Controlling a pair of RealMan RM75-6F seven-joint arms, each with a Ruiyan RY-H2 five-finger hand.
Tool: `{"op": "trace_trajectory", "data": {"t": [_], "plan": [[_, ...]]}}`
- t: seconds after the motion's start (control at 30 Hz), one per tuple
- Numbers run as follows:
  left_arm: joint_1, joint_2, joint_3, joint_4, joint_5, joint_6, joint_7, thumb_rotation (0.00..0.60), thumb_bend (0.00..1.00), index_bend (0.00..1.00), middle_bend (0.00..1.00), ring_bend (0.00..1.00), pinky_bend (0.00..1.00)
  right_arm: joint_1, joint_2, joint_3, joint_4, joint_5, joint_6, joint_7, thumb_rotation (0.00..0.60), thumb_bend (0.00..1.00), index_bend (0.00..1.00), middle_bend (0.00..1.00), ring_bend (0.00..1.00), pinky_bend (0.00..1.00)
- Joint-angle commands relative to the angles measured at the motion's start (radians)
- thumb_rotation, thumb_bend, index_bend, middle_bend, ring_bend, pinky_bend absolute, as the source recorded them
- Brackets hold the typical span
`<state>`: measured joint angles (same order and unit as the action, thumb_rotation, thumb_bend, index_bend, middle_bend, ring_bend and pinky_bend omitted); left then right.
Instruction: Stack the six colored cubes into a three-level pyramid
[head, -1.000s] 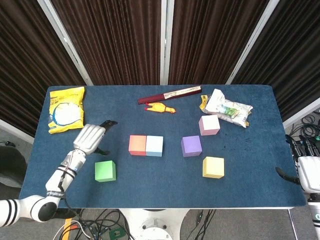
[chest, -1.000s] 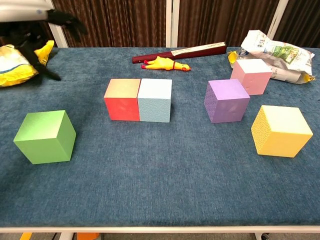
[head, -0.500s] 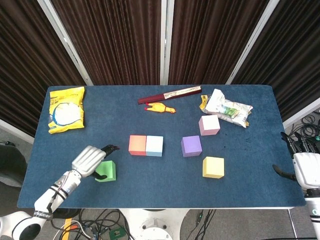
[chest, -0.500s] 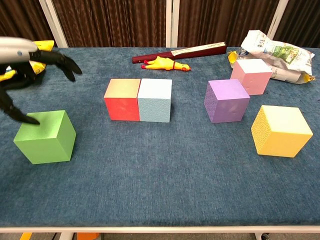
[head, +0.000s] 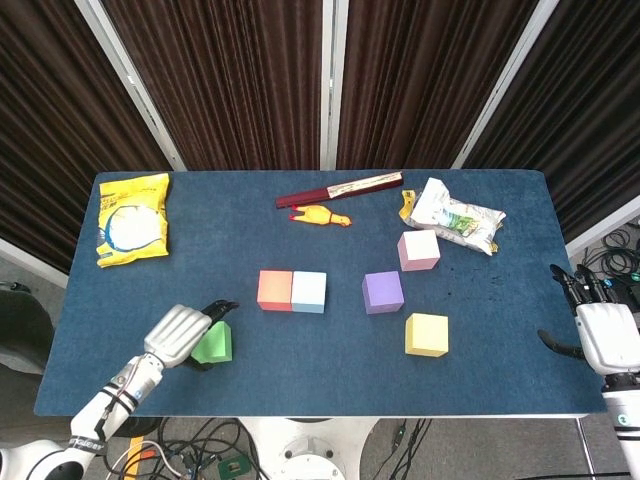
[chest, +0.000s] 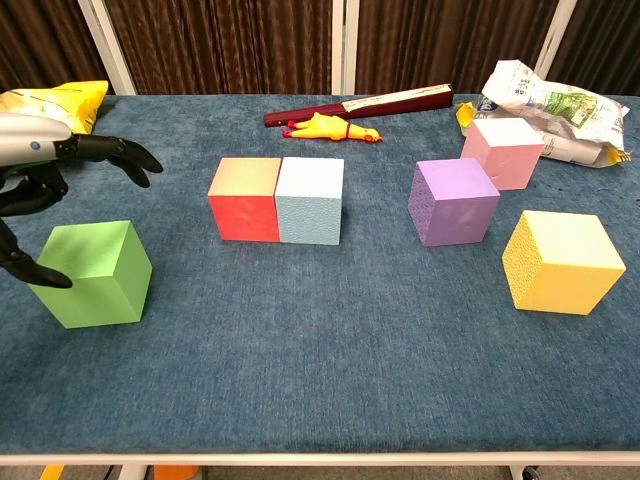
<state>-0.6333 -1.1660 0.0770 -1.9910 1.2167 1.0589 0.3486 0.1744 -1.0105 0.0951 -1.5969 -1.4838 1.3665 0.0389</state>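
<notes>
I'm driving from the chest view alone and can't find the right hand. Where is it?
Observer: In the head view the right hand is past the table's right edge, level with the yellow cube, fingers apart, holding nothing.
Operator: The left hand is cut off at my frame edge. Where's the rest of it?
Observer: From above, the left hand overlaps the green cube's left side, and its forearm runs back to the near left corner.
Operator: What's the yellow thing behind it?
Observer: A yellow snack bag, lying flat at the far left corner, apart from the hand.
</notes>
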Motion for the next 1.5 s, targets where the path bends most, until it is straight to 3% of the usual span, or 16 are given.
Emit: {"op": "trace_trajectory", "data": {"t": [0.03,0.53,0.73,0.87,0.97,1.27,1.5], "plan": [[0.015,-0.024,-0.002,-0.013,-0.019,0.005,0.016,0.6,0.0,0.1,0.14,0.79,0.79,0.004,0.0,0.0,-0.002,-0.002,-0.004,-0.001,0.6,0.11,0.0,0.2,0.05,0.17],[0.026,-0.124,-0.034,0.064,-0.111,0.001,0.091,0.6,0.0,0.12,0.17,0.8,0.79,0.023,-0.004,-0.002,-0.005,-0.001,-0.024,0.001,0.6,0.11,0.0,0.2,0.05,0.17],[0.037,-0.162,-0.057,0.108,-0.13,0.03,0.105,0.6,0.0,0.28,0.3,0.83,0.8,0.042,-0.007,0.0,-0.016,-0.01,-0.042,-0.001,0.6,0.11,0.0,0.21,0.06,0.19],[0.049,-0.176,-0.074,0.132,-0.122,0.054,0.087,0.6,0.0,0.39,0.45,0.85,0.81,0.059,-0.003,0.0,-0.026,-0.018,-0.061,0.015,0.6,0.11,0.0,0.22,0.07,0.2],[0.055,-0.17,-0.084,0.142,-0.112,0.06,0.071,0.6,0.0,0.43,0.48,0.86,0.81,0.076,-0.004,0.004,-0.031,-0.018,-0.081,0.027,0.6,0.11,0.0,0.22,0.07,0.21],[0.046,-0.117,-0.143,0.189,-0.098,0.051,0.006,0.6,0.0,0.43,0.48,0.86,0.81,0.204,-0.016,0.015,-0.057,-0.053,-0.242,0.096,0.6,0.11,0.0,0.23,0.08,0.23],[0.025,-0.097,-0.17,0.224,-0.099,0.003,-0.035,0.6,0.0,0.43,0.48,0.86,0.81,0.357,-0.081,0.063,-0.04,-0.009,-0.421,0.096,0.6,0.12,0.0,0.23,0.09,0.25]]}}
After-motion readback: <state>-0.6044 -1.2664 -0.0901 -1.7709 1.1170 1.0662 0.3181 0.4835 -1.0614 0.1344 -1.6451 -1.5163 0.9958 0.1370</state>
